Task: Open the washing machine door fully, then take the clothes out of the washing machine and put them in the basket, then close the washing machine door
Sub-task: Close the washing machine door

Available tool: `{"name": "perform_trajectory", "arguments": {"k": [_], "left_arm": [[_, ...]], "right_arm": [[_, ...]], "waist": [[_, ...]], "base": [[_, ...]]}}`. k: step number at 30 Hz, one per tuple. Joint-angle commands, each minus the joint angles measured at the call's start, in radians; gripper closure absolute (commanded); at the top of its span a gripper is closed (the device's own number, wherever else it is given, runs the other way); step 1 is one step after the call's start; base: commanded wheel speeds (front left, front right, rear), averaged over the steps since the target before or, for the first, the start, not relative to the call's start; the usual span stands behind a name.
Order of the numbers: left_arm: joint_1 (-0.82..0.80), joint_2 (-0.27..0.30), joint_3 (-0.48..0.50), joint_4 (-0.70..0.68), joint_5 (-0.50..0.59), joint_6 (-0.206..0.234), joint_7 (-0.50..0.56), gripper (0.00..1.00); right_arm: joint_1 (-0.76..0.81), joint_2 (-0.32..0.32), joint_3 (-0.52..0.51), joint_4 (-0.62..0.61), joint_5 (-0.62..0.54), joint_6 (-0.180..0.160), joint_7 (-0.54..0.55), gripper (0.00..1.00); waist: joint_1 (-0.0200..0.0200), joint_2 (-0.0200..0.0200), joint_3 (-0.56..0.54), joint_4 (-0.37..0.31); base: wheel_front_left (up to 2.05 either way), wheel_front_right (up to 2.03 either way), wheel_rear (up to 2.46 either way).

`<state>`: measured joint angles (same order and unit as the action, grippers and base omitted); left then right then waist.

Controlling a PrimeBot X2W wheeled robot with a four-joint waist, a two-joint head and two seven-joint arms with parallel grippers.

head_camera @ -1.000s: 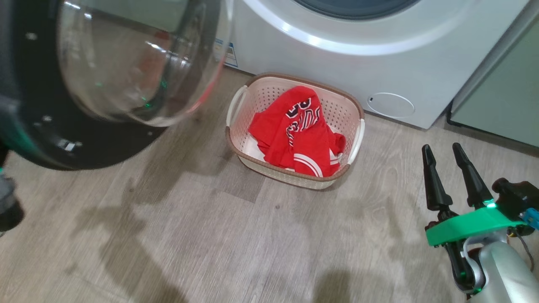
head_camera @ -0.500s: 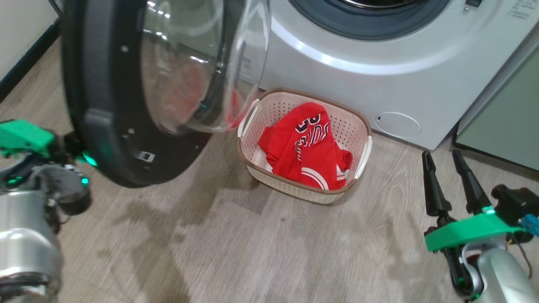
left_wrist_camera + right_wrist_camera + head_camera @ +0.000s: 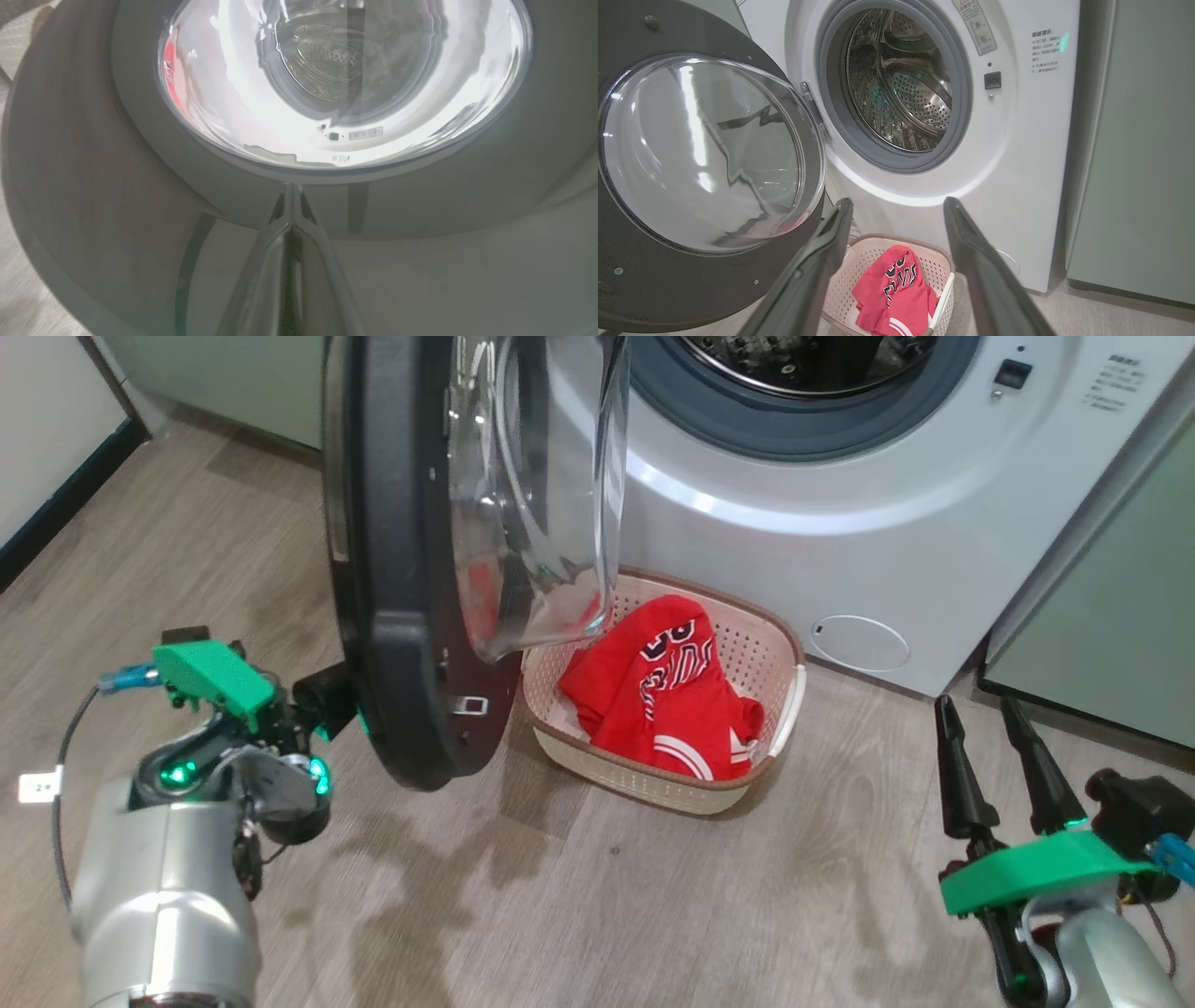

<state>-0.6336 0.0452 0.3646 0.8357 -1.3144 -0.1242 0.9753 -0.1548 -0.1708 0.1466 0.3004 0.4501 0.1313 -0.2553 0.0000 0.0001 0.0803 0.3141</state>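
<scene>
The left gripper (image 3: pixel 289 189) is closed with nothing between its fingers, its tip pressed against the black outer rim of the washing machine door (image 3: pixel 392 616), which stands partly open. The right gripper (image 3: pixel 977 705) is spread wide and holds nothing, low over the floor (image 3: pixel 653 915). The red clothes (image 3: pixel 663 700) lie in the basket (image 3: pixel 644 789), just in front of the washing machine (image 3: pixel 840 551).

Head camera high, steeply down on the white front-loading washing machine (image 3: pixel 840 551). Left wrist camera very near — along the pressed-together left gripper (image 3: pixel 289 186) onto the glossy black-rimmed round glass door (image 3: pixel 84 163). Right wrist camera low, farther back, past the spread right gripper (image 3: pixel 897 200). All share that door; head and right wrist also the cream perforated plastic basket (image 3: pixel 933 268) — beyond the right gripper.
</scene>
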Motion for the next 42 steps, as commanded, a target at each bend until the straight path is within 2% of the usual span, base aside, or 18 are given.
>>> {"name": "perform_trajectory", "arguments": {"k": [1,6,14,18,20,28,35,42], "left_arm": [[-0.019,0.021,0.011,-0.041,-0.011,-0.006,-0.006,1.00],[-0.013,0.006,-0.041,-0.054,-0.056,-0.006,-0.031,1.00],[-0.013,0.005,-0.239,-0.061,-0.236,-0.006,-0.129,1.00],[-0.004,0.005,-0.343,-0.099,-0.288,-0.006,-0.201,1.00],[-0.009,0.005,-0.365,-0.100,-0.298,-0.006,-0.238,1.00],[-0.047,0.005,-0.413,-0.069,-0.324,-0.006,-0.324,1.00],[-0.082,0.008,-0.408,-0.031,-0.315,-0.006,-0.389,1.00],[-0.112,0.011,-0.390,-0.001,-0.304,-0.006,-0.438,1.00]], "right_arm": [[0.008,-0.004,0.014,-0.031,0.000,-0.001,-0.006,0.00],[0.015,-0.003,0.014,-0.030,-0.001,-0.001,-0.006,0.00],[0.005,-0.003,0.022,-0.028,-0.001,-0.001,-0.006,0.00],[0.000,-0.005,0.020,-0.028,0.000,-0.001,-0.006,0.00],[-0.004,-0.005,0.023,-0.028,0.000,-0.001,-0.006,0.00],[-0.024,0.000,0.029,-0.031,0.000,-0.001,-0.006,0.00],[-0.028,0.005,0.026,-0.032,0.002,-0.001,-0.006,0.00],[-0.026,0.010,0.023,-0.035,0.001,-0.001,-0.006,0.00]], "waist": [[0.0000,-0.0001,-0.004,-0.005],[0.0000,-0.0001,-0.014,-0.031],[0.0000,-0.0001,-0.007,-0.110],[0.0000,-0.0001,0.009,-0.165],[0.0000,-0.0001,0.015,-0.192],[0.0000,-0.0001,0.044,-0.317],[0.0000,-0.0001,0.063,-0.415],[0.0000,-0.0001,0.070,-0.473]], "base": [[0.00,0.00,0.00],[0.00,0.00,0.00],[0.00,0.00,0.00],[0.00,0.00,0.00],[0.00,0.00,0.00],[0.00,0.00,0.00],[0.00,0.00,0.00],[0.00,0.00,0.00]]}}
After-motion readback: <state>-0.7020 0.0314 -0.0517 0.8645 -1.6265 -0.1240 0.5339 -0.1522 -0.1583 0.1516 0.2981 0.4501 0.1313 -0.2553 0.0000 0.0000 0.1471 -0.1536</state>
